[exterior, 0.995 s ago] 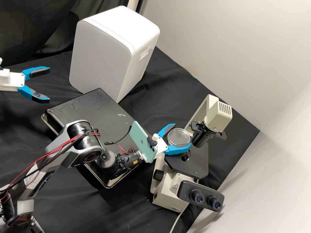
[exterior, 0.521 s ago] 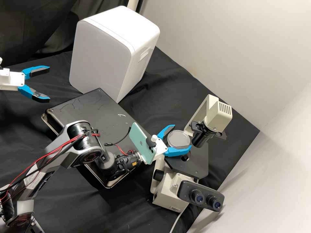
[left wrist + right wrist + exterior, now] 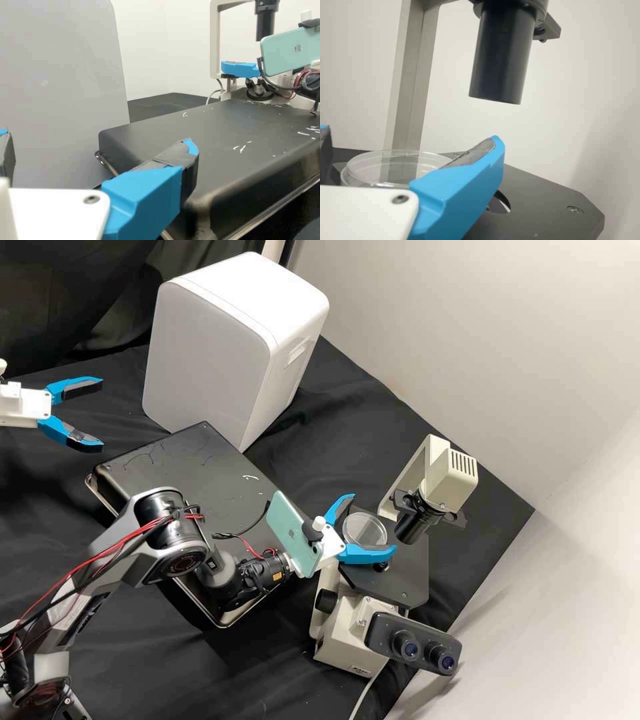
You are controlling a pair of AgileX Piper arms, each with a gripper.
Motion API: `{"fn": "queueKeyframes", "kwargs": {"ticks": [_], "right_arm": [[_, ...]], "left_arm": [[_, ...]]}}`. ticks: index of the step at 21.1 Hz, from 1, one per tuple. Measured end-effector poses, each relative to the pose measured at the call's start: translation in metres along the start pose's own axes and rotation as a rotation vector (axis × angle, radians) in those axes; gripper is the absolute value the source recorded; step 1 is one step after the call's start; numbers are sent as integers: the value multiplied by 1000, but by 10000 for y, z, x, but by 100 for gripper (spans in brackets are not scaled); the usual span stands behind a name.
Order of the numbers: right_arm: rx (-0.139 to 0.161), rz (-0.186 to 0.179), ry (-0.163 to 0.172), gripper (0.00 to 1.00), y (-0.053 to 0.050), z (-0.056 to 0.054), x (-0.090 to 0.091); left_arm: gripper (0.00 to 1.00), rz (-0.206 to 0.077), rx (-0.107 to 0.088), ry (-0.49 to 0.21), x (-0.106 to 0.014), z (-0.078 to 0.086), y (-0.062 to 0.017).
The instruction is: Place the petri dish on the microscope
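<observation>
Petri dish (image 3: 363,528) on microscope (image 3: 352,630) stage, R claw (image 3: 372,523) around it.

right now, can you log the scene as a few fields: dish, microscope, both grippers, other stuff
petri dish: clear, at the right gripper, on or just over the black stage; contact unclear
microscope: upright at the bench's edge
right gripper: at the dish, grip unclear
left gripper: fingers open, empty, off beyond the black tray
other: white box behind the tray
</observation>
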Motion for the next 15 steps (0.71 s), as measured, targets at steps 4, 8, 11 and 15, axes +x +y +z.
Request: {"fn": "queueKeyframes", "kwargs": {"ticks": [4, 8, 11, 15], "right_arm": [[2, -4, -11, 100, 17, -8, -22], [6, -2, -21, 100, 31, -9, -33], [6, -2, -21, 100, 31, -9, -33], [3, -3, -20, 100, 39, 1, -33]], "left_arm": [[100, 0, 0, 0, 0, 0, 0], [100, -1, 0, -5, 0, 9, -2], [100, -1, 0, -8, 0, 14, -2], [100, -2, 0, -10, 0, 18, -3]]}}
